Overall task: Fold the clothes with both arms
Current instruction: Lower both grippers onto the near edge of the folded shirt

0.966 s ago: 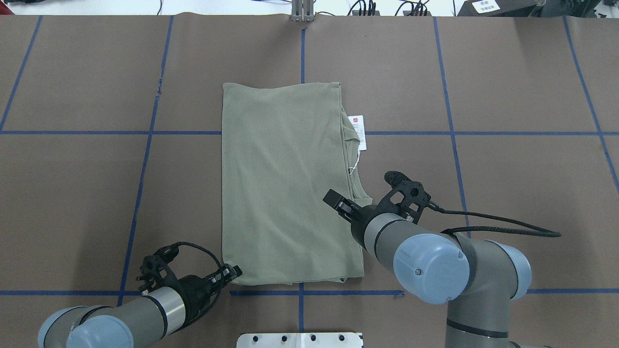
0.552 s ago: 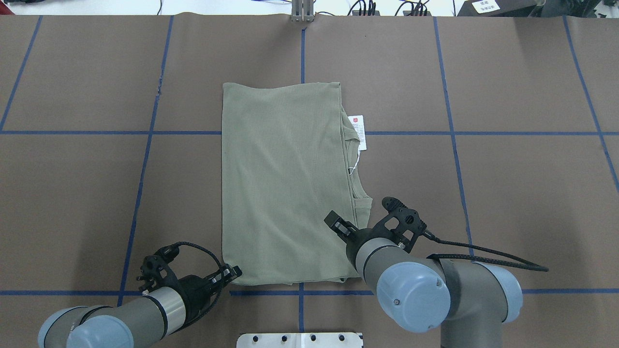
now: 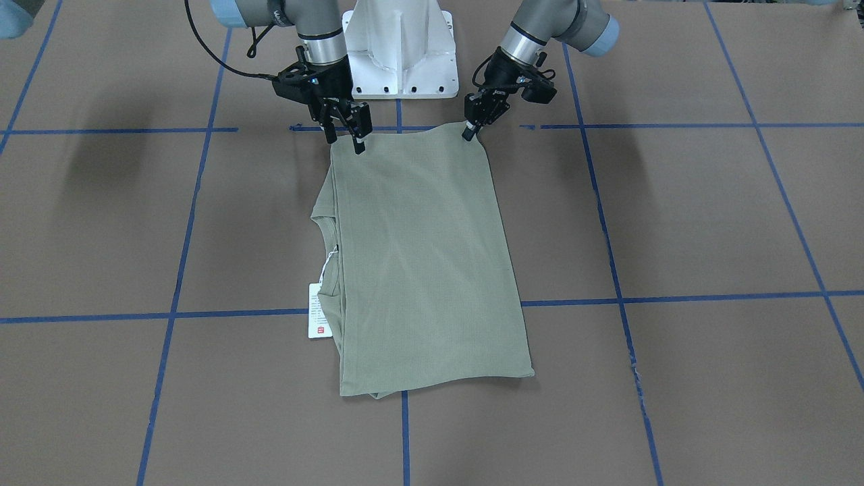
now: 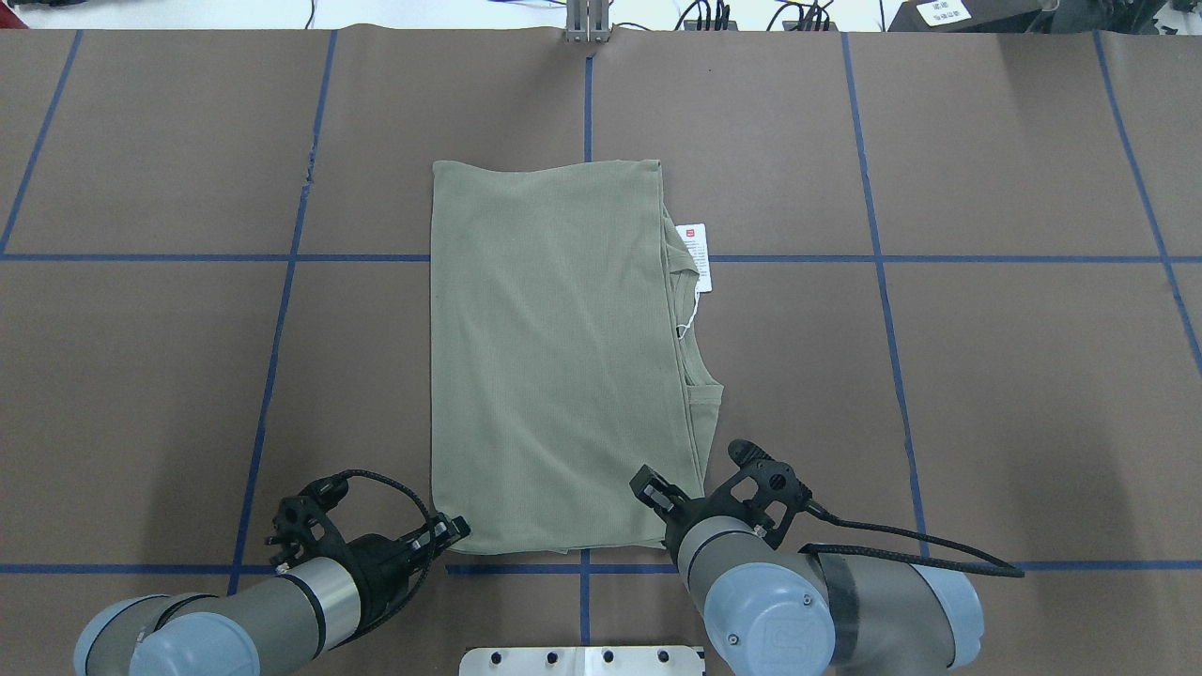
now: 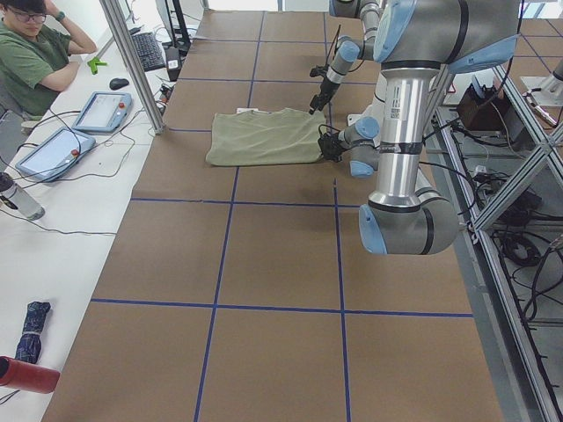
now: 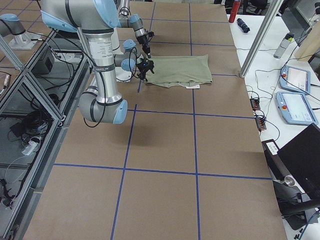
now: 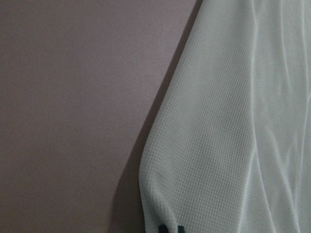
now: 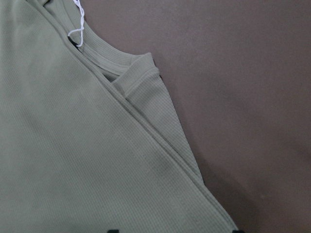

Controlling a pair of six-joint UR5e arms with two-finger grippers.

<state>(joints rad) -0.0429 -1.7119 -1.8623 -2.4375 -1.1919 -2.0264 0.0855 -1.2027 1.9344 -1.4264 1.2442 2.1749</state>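
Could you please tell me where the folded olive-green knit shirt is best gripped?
Probably the olive-green knit shirt by its two robot-side corners, pinched from the robot's edge: it lies flat as a rectangle, stacked layers meeting there.

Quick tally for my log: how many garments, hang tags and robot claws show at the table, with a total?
shirt: 1
tag: 1
claws: 2 (left claw, right claw)
Total: 4
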